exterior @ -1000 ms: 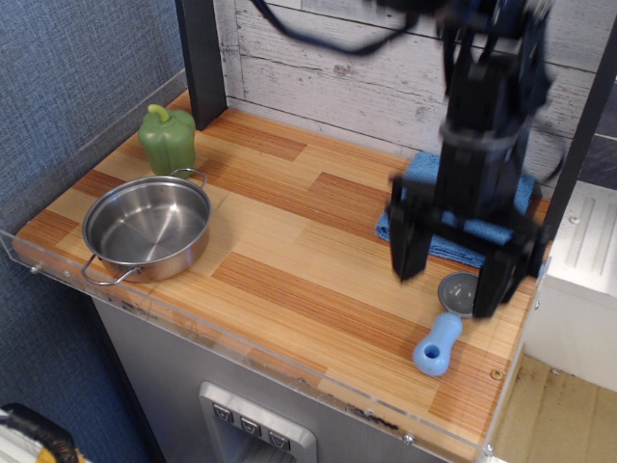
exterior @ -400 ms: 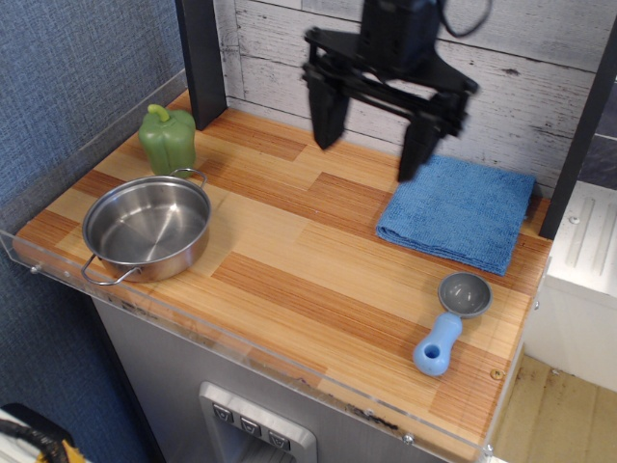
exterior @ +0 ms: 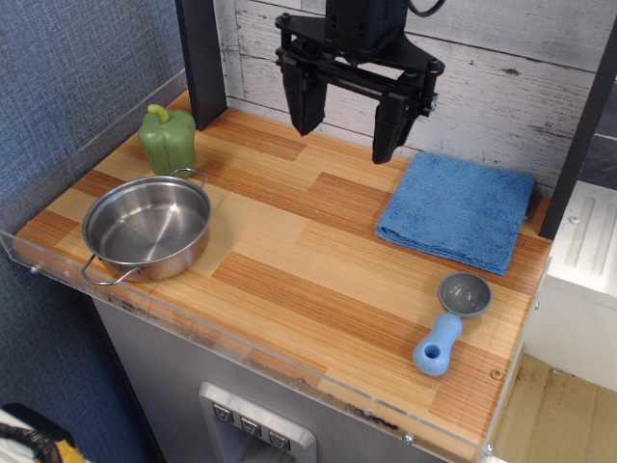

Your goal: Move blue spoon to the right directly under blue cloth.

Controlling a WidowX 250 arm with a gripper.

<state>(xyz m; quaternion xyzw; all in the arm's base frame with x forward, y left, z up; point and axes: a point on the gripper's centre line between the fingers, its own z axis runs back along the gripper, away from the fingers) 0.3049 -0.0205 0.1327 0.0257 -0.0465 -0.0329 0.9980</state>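
Note:
The blue spoon [exterior: 449, 323] lies on the wooden table at the front right, grey bowl toward the back, light-blue handle toward the front edge. The blue cloth [exterior: 459, 208] lies flat just behind it, at the back right. My gripper [exterior: 345, 127] hangs open and empty above the back middle of the table, left of the cloth and well away from the spoon. Its two black fingers [exterior: 305, 96] are spread wide.
A steel pot [exterior: 147, 230] stands at the front left. A green toy pepper [exterior: 167, 141] stands behind it. A black post [exterior: 201, 58] rises at the back left. A clear plastic lip [exterior: 241, 342] runs along the table's front edge.
My gripper has risen from around the spoon at the front right and moved back and left, staying open. The spoon stays on the table below the cloth.

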